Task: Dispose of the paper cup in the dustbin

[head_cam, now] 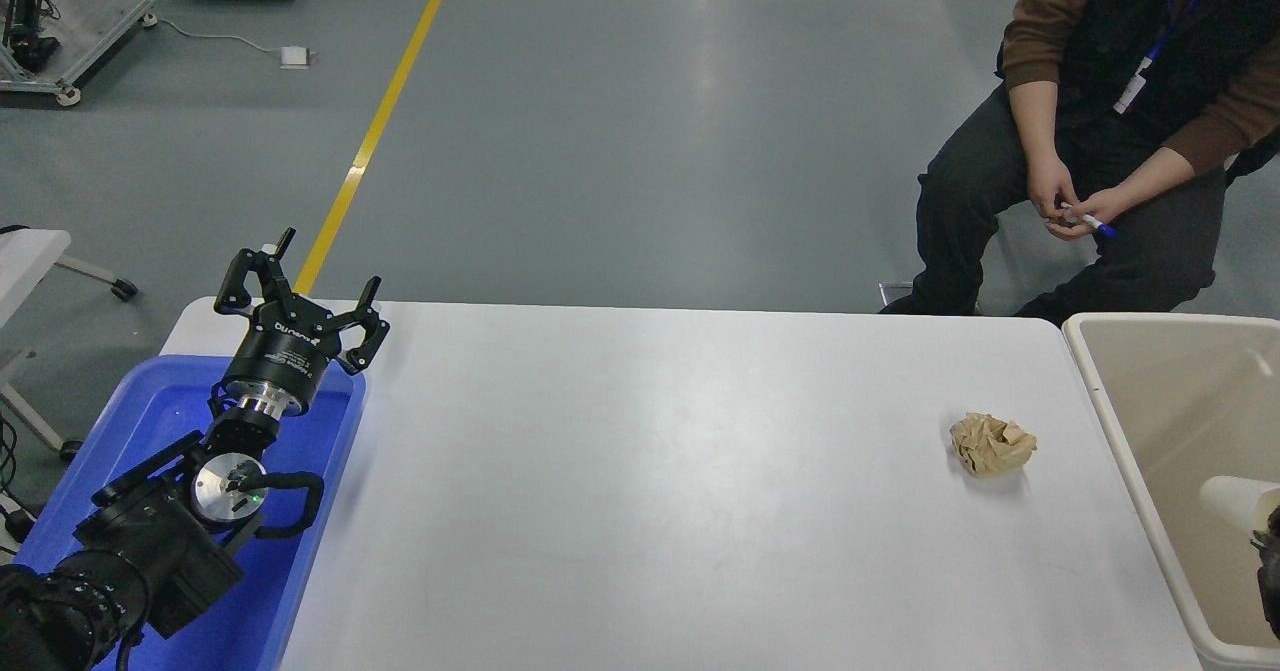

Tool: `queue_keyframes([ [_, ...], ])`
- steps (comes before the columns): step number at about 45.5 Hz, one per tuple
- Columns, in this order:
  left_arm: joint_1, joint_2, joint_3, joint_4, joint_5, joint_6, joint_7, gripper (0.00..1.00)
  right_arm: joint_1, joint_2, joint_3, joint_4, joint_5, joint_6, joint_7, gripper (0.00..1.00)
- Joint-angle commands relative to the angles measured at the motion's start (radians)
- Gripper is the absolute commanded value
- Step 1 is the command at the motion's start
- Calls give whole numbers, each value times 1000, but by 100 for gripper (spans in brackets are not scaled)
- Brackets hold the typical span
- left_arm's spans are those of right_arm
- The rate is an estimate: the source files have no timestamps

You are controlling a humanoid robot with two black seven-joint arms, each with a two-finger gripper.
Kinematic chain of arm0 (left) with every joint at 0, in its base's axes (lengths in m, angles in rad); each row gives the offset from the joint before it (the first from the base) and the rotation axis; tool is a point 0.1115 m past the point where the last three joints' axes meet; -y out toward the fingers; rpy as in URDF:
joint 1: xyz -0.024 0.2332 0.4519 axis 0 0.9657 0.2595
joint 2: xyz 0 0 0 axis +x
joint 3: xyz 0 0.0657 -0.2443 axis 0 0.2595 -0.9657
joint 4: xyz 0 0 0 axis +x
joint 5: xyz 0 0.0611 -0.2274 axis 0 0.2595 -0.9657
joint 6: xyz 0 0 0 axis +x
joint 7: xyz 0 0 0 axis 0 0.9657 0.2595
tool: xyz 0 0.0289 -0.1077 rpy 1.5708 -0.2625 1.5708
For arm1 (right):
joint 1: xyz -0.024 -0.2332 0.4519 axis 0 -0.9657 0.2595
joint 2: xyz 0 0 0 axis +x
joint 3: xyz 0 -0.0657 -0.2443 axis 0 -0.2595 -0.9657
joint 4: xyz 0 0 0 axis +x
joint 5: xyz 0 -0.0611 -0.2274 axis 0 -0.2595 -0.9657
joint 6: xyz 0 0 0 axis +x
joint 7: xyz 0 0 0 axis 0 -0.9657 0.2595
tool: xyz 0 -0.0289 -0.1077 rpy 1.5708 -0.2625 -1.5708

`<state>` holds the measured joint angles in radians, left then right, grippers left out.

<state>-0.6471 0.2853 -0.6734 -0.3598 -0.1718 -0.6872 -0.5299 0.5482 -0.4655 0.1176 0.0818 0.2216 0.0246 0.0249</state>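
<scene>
The paper cup (1232,500) shows as a white tapered shape inside the beige dustbin (1110,421) at the table's right end, near the picture's right edge. Only a black tip of my right gripper (1270,561) shows at the right edge, just below the cup and over the bin. I cannot tell whether it touches or holds the cup. My left arm is parked at the lower left, with the left gripper (300,286) open and empty above the far end of the blue tray.
A crumpled brown paper ball (991,444) lies on the white table (650,471) close to the bin. A blue plastic tray (165,411) sits at the table's left end. A person sits beyond the far right corner, holding a pen (1090,221).
</scene>
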Motion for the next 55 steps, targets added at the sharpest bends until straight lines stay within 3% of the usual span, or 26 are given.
queue_keyframes([
  [1,0,0,0,1,0,0,-1,100,-10,5,7,-2,1,-11,1,92],
  [3,0,0,0,-1,0,0,1,100,-11,4,13,-1,1,-12,1,100],
  [21,0,0,0,-1,0,0,1,100,4,-68,22,13,-7,11,1,100],
  [31,0,0,0,-1,0,0,1,100,119,-96,25,18,-11,86,1,100],
  [37,0,0,2,1,0,0,-1,100,191,-134,88,38,1,201,0,100],
  [45,0,0,2,-1,0,0,1,100,272,-166,208,133,-1,256,0,100],
  [55,0,0,2,1,0,0,1,100,323,-216,370,406,1,255,1,100],
])
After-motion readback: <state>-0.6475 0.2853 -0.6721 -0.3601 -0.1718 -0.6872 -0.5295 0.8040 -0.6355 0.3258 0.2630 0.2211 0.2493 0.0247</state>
